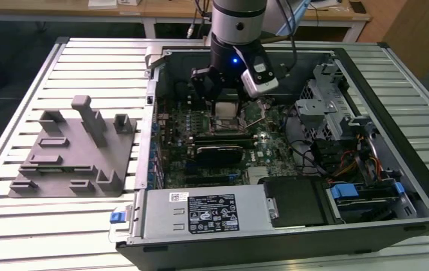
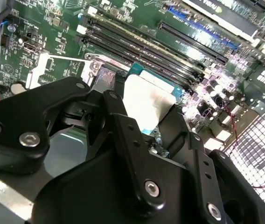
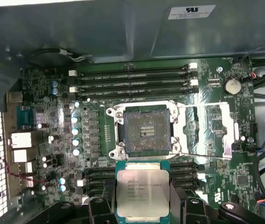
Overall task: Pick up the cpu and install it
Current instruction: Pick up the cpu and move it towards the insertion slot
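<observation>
In the exterior view, the arm (image 1: 237, 22) reaches down from the upper middle of the frame into the open computer case (image 1: 395, 186). Its gripper (image 1: 226, 100) hangs low over the motherboard (image 1: 271, 144), and the pale cpu (image 1: 226, 107) shows between its jaws. The grey block (image 1: 71, 152) lies on the slatted table (image 1: 34, 226) at the exterior view's left, outside the case and well apart from the work.

In the second wrist view, the black fingers (image 2: 118, 116) are clamped on opposite edges of the cpu (image 2: 146, 105). This grip leaves its silvery top bare and keeps the chip flat, which I judge suits a level seating.

In the first wrist view, the cpu (image 3: 142, 192) hangs level over the memory slots (image 3: 188, 170), just beside the socket (image 3: 145, 129) and not over it. The socket is empty, its retention frame (image 3: 216, 126) is swung aside and its lever (image 3: 202, 155) is released, so the seat is open to take the chip. The install is not yet done.
</observation>
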`<state>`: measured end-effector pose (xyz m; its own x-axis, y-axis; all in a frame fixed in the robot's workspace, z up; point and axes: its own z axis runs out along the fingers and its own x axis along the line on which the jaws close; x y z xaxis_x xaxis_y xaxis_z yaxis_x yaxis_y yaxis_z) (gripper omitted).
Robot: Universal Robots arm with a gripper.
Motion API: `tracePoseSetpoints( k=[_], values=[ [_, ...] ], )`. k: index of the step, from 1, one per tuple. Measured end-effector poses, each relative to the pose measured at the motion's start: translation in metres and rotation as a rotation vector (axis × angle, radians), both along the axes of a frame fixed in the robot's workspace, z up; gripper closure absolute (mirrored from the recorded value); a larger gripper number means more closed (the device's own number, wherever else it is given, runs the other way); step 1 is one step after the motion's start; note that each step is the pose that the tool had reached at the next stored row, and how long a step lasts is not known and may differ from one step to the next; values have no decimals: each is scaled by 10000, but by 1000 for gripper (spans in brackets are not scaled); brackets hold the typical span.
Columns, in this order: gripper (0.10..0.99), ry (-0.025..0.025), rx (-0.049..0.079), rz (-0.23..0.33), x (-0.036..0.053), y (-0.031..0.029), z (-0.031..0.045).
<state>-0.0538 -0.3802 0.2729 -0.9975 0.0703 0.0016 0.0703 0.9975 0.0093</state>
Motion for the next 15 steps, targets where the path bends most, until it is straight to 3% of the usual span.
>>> tracePoseSetpoints(
  k=[15],
  values=[
    [545,0,0,160,47,201,-122]
  ],
)
